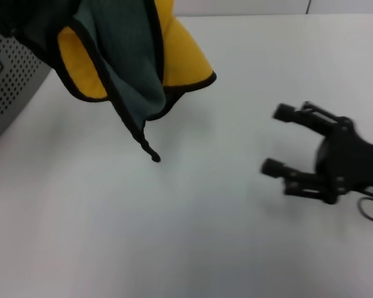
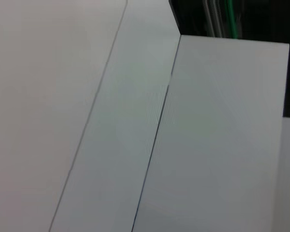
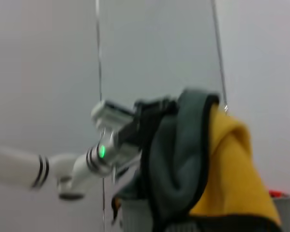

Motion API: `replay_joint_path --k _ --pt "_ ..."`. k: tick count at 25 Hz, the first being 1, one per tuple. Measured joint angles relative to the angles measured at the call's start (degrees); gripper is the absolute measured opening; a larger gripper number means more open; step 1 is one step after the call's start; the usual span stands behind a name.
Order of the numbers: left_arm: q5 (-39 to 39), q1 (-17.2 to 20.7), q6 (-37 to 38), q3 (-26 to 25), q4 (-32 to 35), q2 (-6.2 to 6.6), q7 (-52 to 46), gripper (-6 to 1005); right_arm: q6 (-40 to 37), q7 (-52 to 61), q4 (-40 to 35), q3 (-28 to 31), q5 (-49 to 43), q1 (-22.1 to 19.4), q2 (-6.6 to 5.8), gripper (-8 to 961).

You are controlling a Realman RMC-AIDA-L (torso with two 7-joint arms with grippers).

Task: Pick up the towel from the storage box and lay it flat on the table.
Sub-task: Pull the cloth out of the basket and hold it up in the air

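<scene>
While I have the towel (image 1: 127, 59) lifted clear of the storage box (image 1: 9, 77) in the head view, it hangs bunched over the table (image 1: 186, 236) — yellow and green folds, black trim — with my right gripper (image 1: 275, 141) spread wide and moving near it. Left wrist view shows white panels and a dark gap with cables. Right wrist view: left gripper (image 3: 144, 126) clamped on the cloth's top.

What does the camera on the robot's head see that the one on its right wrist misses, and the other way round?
Only the head view shows the right gripper, fingers open, low over the white table, and the storage box's perforated wall with its black label. Only the right wrist view shows the left gripper clamped on the cloth, with its white arm. Both show the towel, yellow and dark green with black trim, hanging bunched in the air.
</scene>
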Motion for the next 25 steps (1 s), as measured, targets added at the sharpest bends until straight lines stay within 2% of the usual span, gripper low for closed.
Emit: replay_joint_path --k 5,8,12,15,18,23,25 --pt "-1.5 -0.6 -1.2 -0.2 -3.1 0.03 1.8 23 9.4 -7.8 -2.7 -17.6 12.8 0.6 -0.01 836" --pt "-2.0 -0.7 -2.0 0.3 -3.6 -0.07 2.8 23 21.0 -18.1 -10.5 -33.3 24.9 -3.5 -0.01 824" --pt "-2.1 -1.0 -2.6 0.6 -3.7 -0.13 2.8 24 34.1 -36.0 -20.2 -46.8 37.9 -9.1 -0.01 810" --pt "-2.1 -1.1 -2.7 0.8 -3.8 -0.16 2.8 24 36.2 -51.2 -23.2 -54.2 49.7 -11.3 -0.01 797" --pt "-2.1 -1.3 -3.2 1.1 -3.8 -0.24 2.9 23 35.6 -65.9 -23.9 -62.4 62.9 -11.4 -0.01 782" --pt "-2.2 -2.8 -4.6 2.8 -5.2 -0.32 3.7 24 34.1 -86.8 -25.5 -74.8 82.6 -9.9 -0.01 759" --pt "-2.2 -3.4 -4.7 3.0 -5.9 -0.33 4.1 24 34.1 -91.3 -25.9 -78.3 88.9 -8.0 -0.03 754"
